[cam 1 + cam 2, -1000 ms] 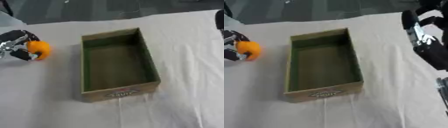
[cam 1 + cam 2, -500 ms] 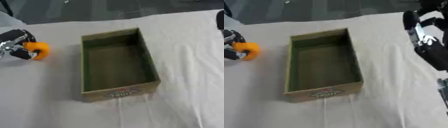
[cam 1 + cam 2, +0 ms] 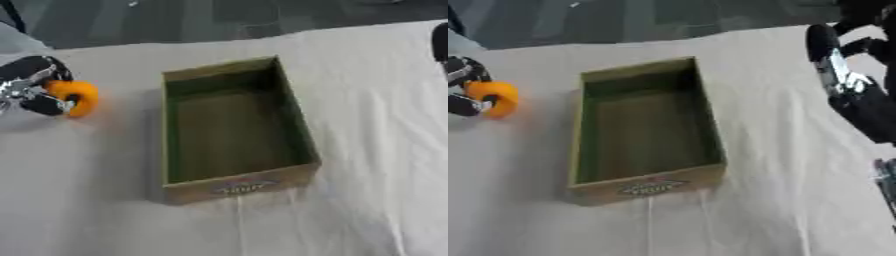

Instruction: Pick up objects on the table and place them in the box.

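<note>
left hand (image 3: 31, 85), fingers curled round the orange ring (image 3: 74, 97) at 9 o'clock of the empty box (image 3: 232, 127), has barely shifted, so transfer is pending; right hand (image 3: 855, 87) idle, fingers relaxed.

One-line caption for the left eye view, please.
Left hand curled around an orange object on the white-clothed table, left of the empty box.

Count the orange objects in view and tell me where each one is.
1. The orange object is at the table's left edge, left of the box, gripped by the left robot hand. The box looks empty; nothing else orange shows.
</note>
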`<state>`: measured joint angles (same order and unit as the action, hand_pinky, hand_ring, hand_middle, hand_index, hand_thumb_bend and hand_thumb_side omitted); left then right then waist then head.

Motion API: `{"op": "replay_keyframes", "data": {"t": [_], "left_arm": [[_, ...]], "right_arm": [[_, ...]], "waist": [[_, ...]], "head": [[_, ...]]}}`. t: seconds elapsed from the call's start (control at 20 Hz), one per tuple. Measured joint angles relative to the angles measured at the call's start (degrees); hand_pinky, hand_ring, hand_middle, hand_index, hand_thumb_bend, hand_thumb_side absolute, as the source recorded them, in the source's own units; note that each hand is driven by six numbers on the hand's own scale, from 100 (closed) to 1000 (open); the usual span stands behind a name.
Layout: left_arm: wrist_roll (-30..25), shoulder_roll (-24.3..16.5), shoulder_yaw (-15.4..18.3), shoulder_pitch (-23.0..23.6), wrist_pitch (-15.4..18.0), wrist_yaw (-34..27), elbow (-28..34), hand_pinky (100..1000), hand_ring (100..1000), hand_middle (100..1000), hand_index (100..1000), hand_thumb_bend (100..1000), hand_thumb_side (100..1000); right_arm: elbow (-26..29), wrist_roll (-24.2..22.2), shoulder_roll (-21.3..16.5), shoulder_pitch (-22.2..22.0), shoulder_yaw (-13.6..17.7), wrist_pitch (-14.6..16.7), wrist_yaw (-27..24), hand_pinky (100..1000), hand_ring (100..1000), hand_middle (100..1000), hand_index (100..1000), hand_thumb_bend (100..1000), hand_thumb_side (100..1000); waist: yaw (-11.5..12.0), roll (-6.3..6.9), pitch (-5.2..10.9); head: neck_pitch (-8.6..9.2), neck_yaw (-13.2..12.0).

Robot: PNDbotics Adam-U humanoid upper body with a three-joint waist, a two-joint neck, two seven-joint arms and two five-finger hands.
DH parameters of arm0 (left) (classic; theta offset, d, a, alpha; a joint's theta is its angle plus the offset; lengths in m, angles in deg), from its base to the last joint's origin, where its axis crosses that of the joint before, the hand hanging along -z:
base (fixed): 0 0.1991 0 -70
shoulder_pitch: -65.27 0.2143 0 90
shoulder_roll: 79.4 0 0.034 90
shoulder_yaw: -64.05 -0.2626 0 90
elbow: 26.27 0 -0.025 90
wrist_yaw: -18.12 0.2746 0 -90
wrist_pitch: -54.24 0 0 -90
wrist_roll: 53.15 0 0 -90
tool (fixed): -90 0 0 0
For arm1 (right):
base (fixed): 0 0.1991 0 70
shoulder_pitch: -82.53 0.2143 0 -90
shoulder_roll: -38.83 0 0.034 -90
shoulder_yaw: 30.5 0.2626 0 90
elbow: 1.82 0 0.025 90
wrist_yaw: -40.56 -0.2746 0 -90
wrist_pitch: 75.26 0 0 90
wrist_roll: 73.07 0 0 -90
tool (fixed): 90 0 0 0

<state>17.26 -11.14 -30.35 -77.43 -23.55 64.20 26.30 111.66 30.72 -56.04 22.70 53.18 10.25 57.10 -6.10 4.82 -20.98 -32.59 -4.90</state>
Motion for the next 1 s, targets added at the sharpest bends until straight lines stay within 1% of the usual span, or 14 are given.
{"op": "replay_keyframes", "data": {"t": [0.25,0.6,0.65,1.0], "left_arm": [[-1.1,0.0,-0.3,0.2,-0.1,-2.9,1.8,580,617,569,534,100,101],[-3.5,0.0,-0.3,0.3,-0.5,-8.2,5.0,568,603,560,517,100,100],[-3.8,-0.1,-0.3,0.3,-0.6,-9.0,5.6,566,600,558,514,100,100],[-6.3,-0.2,-0.3,0.9,-1.8,-16.3,10.9,551,583,543,491,100,100]], "right_arm": [[0.0,0.0,0.4,-0.5,0.3,0.0,0.0,533,826,540,793,410,723],[0.0,0.3,0.6,-0.8,0.3,-0.2,0.0,534,826,541,792,409,732],[0.0,0.3,0.8,-0.9,0.4,-0.1,0.0,534,826,541,792,405,721],[0.0,0.4,1.1,-1.2,0.6,-0.2,0.0,535,826,542,792,401,720]], "waist": [[0.2,-0.21,0.68],[0.5,-0.33,1.61],[0.5,-0.33,1.71],[0.8,-0.34,2.68]], "head": [[-0.03,0.0],[-0.09,0.3],[-0.1,0.3],[-0.57,0.6]]}}
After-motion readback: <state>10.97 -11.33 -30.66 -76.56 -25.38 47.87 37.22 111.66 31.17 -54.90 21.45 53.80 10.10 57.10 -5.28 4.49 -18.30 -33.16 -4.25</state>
